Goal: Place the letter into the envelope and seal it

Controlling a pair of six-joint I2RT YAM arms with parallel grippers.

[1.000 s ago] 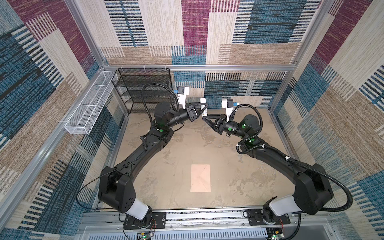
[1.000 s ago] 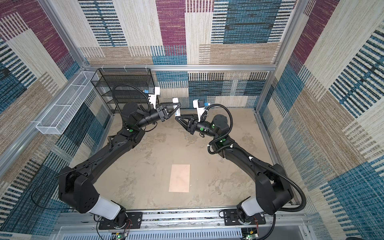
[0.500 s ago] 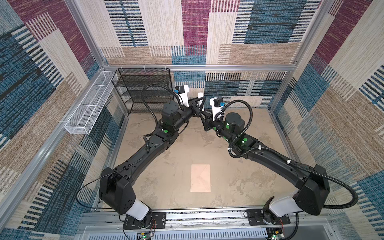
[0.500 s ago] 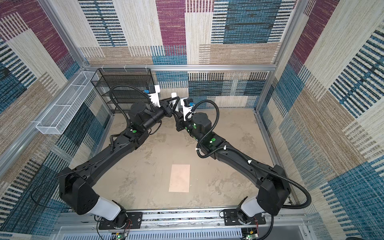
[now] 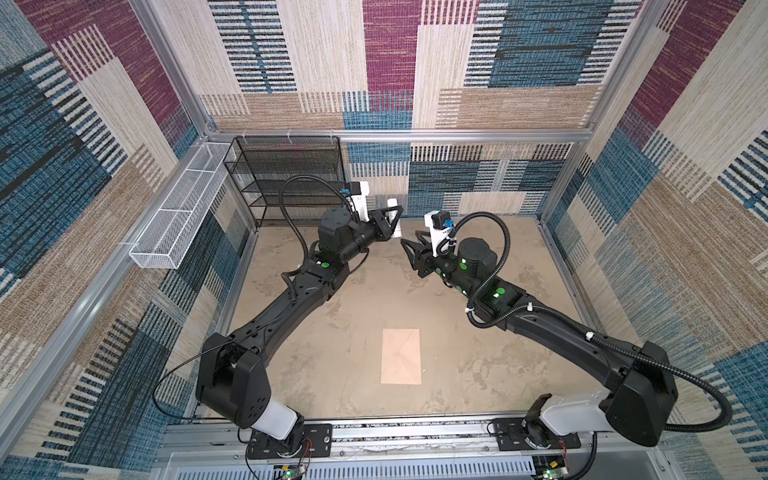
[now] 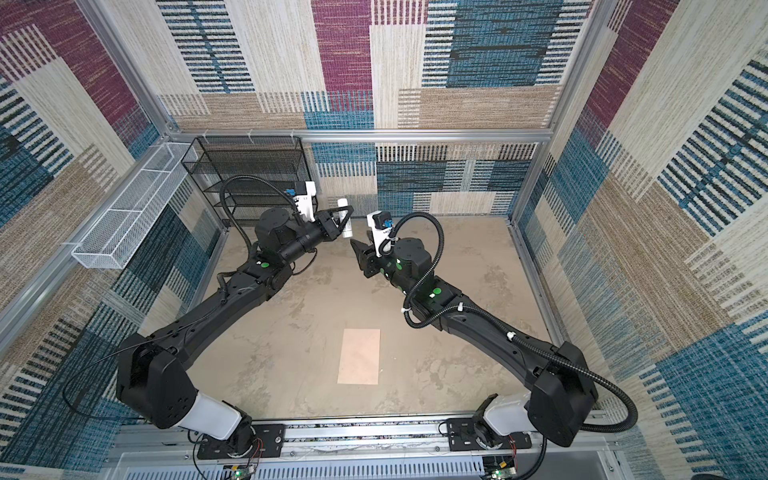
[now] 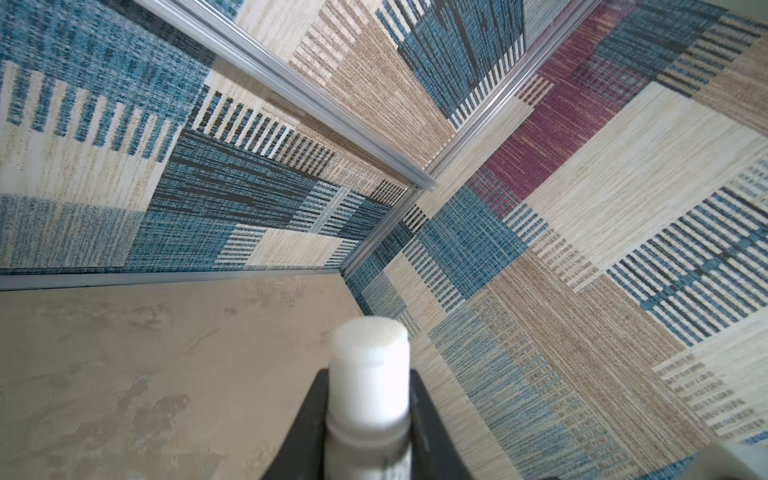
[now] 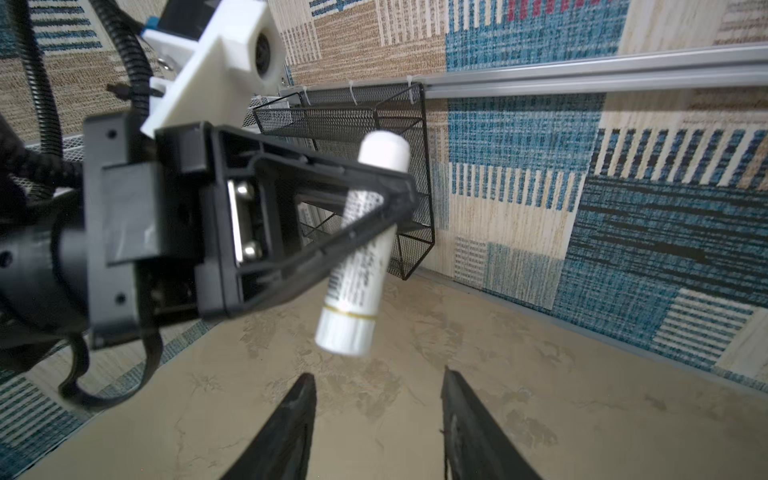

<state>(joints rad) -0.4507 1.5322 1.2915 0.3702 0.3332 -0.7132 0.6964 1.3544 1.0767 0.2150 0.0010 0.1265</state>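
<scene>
We log the left gripper (image 8: 395,197) with fingers clamped across the middle of a white tube (image 8: 353,282), both its ends poking out past them. The right gripper (image 8: 378,374) has fingers apart and empty, tips just short of the tube's lower end, not touching. The envelope (image 5: 401,355) lies flat on the table (image 5: 324,374), well apart from both pairs of fingers, back toward the arm bases.

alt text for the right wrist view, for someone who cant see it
The left gripper clamps a white tube mid-length, holding it tilted above the tan table. The right gripper stands open and empty close to the tube's banded end, not touching it; a black mesh rack sits by the patterned wall behind.
</scene>
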